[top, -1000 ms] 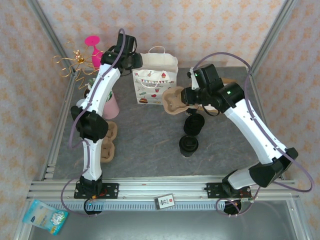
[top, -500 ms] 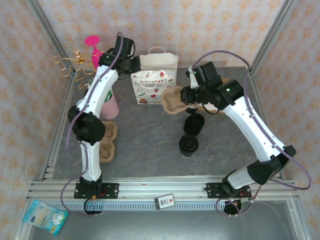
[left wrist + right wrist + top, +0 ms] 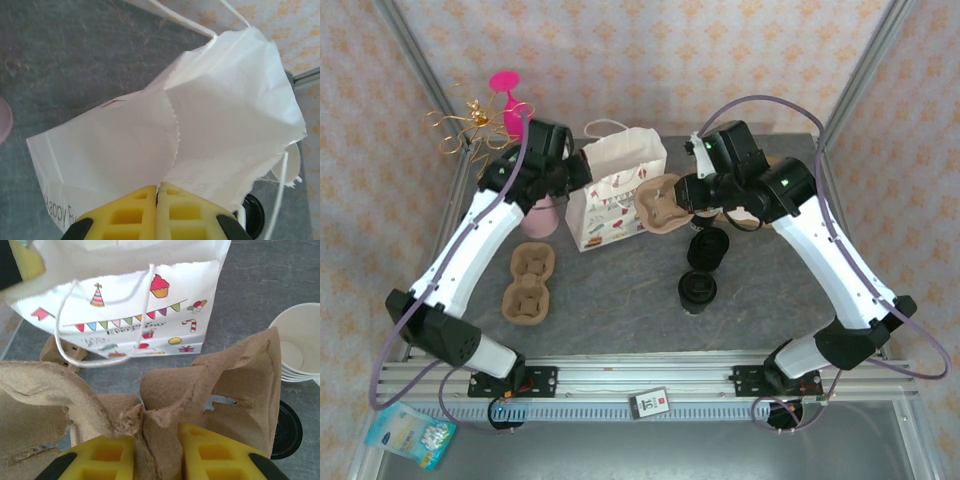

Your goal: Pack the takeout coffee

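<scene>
left end effector point(image 3: 157, 191) is pinching the white gift bag point(image 3: 615, 200) by its rim. right end effector point(image 3: 156, 440) is clamping the pulp cup carrier point(image 3: 215, 385). takeout coffee point(image 3: 698, 290) is sitting on the worktop point(image 3: 620, 290), near side of the carrier.

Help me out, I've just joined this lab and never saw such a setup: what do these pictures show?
Two white robot arms are bolted at the near edge of a grey table. One picture looks down from above; the other two come from wrist cameras, where the yellow blocks are fingers. The left gripper pinches the edge of a white paper gift bag. The right gripper holds a brown cardboard cup carrier. On the table sit a second carrier and a dark cup with a black lid.
</scene>
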Robot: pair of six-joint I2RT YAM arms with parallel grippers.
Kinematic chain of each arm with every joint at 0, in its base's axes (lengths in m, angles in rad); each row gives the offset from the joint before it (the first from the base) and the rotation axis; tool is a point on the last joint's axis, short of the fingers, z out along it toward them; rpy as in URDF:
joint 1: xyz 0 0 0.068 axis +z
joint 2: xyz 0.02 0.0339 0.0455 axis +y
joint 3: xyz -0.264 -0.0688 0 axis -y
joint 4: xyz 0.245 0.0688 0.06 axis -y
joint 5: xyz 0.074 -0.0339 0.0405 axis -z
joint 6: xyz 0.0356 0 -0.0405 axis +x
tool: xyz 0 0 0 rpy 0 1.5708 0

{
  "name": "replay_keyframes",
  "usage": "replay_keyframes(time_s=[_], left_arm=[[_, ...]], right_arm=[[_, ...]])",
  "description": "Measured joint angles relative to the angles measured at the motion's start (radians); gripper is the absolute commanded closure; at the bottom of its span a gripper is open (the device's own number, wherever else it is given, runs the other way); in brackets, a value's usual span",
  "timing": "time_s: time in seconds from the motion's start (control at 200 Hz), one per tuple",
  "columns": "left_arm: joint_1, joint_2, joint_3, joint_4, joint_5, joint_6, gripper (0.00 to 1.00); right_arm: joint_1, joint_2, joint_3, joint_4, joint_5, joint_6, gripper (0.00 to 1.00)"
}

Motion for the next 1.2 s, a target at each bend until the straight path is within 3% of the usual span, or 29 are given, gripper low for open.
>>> replay_keyframes(time_s=[0.35,0.566,0.631,0.761,0.916,1.201], left_arm=[[-0.153,-0.263,-0.248,0.023,-0.084,-0.21,1.0],[-0.227,-0.351,-0.335,0.015,-0.12,-0.269,1.0],[-0.229,-0.355,-0.355,0.014,-0.122,-0.277,0.79],[-0.229,-0.359,-0.364,0.005,-0.158,-0.278,0.65],[-0.229,-0.369,-0.363,-0.005,-0.209,-0.24,0.6],[-0.226,-0.356,-0.363,0.004,-0.18,-0.161,0.65]], right_arm=[[0.071,0.02,0.089,-0.064,-0.005,0.001,0.81],[0.115,0.069,0.16,-0.084,-0.016,0.013,0.81],[0.133,0.092,0.191,-0.085,-0.019,0.017,0.81],[0.161,0.142,0.254,-0.087,-0.019,0.034,0.81],[0.202,0.226,0.335,-0.092,-0.019,0.055,0.81],[0.216,0.265,0.33,-0.104,-0.008,0.107,0.81]])
